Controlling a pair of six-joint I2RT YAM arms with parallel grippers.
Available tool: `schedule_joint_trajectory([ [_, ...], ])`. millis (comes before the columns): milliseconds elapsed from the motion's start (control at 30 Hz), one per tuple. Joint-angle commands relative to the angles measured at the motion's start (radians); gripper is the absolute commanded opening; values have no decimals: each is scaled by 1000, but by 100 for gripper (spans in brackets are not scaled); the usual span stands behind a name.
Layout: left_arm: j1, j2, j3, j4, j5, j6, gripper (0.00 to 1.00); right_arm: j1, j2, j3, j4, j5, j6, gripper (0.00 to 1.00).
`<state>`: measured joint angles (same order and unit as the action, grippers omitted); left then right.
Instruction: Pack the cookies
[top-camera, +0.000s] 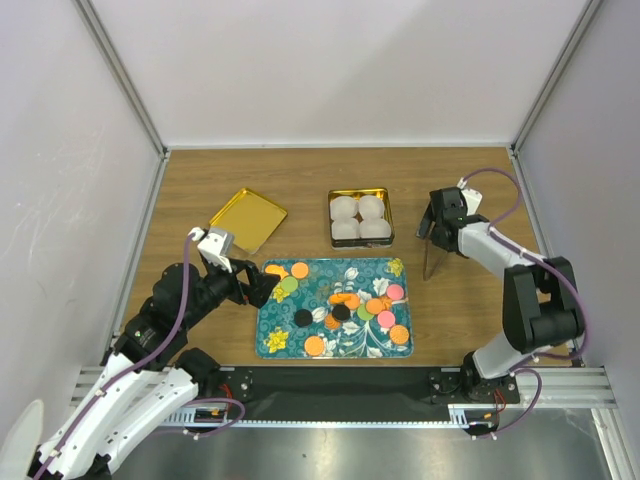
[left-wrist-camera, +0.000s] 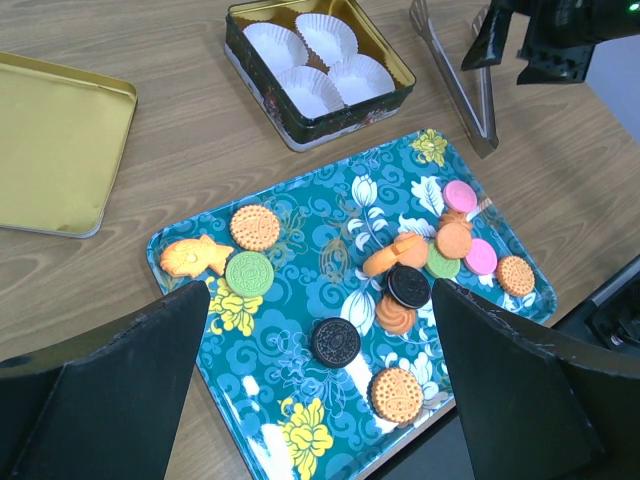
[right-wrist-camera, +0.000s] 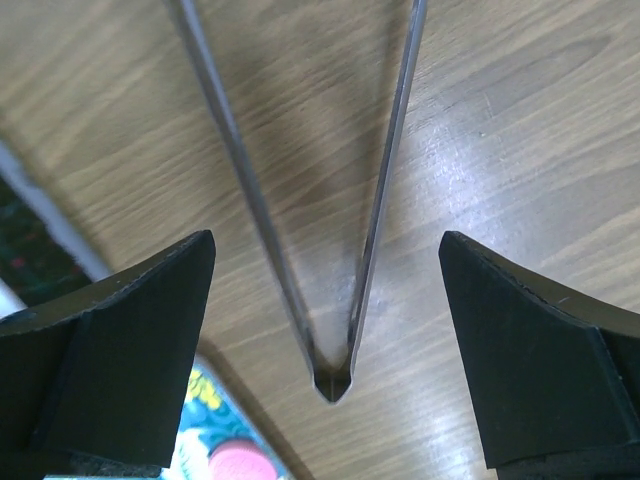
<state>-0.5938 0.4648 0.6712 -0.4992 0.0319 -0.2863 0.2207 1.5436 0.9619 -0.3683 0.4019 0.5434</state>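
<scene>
All the cookies (left-wrist-camera: 335, 341) are sitting loose on the teal flowery tray (left-wrist-camera: 320, 250): orange, black, green and pink ones. From the top view, a few are spread out toward its left end and a bigger bunch sits toward the right, with some overlapping. Just past the tray's far edge is a small square tin (left-wrist-camera: 350, 120) with four white paper cups (left-wrist-camera: 305, 88) packed inside. Its gold lid (top-camera: 247, 218) lies flat on the wooden surface (top-camera: 200, 180), off to the tin's left and apart from it. A pair of metal tongs (right-wrist-camera: 330, 380) lies on the surface right of the tray and tin, hinge end pointing toward the near side. The left fingers (left-wrist-camera: 130, 380) are spread wide with nothing in them, hanging by the tray's left edge close to the orange and green cookies there. The right fingers (right-wrist-camera: 120, 330) are also spread wide, one on either side of the tongs' two arms. They're not clamped on them, and I can't see any contact.
</scene>
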Motion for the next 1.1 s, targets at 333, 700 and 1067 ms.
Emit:
schedule_joint_trajectory([
  [333, -8, 21, 25, 13, 16, 22, 100, -27, 223, 113, 55, -60, -82, 99],
  [700, -8, 32, 25, 13, 17, 22, 100, -55, 228, 80, 92, -120, -100, 89],
  [1067, -8, 37, 25, 13, 13, 22, 100, -64, 273, 129, 71, -130, -123, 77],
])
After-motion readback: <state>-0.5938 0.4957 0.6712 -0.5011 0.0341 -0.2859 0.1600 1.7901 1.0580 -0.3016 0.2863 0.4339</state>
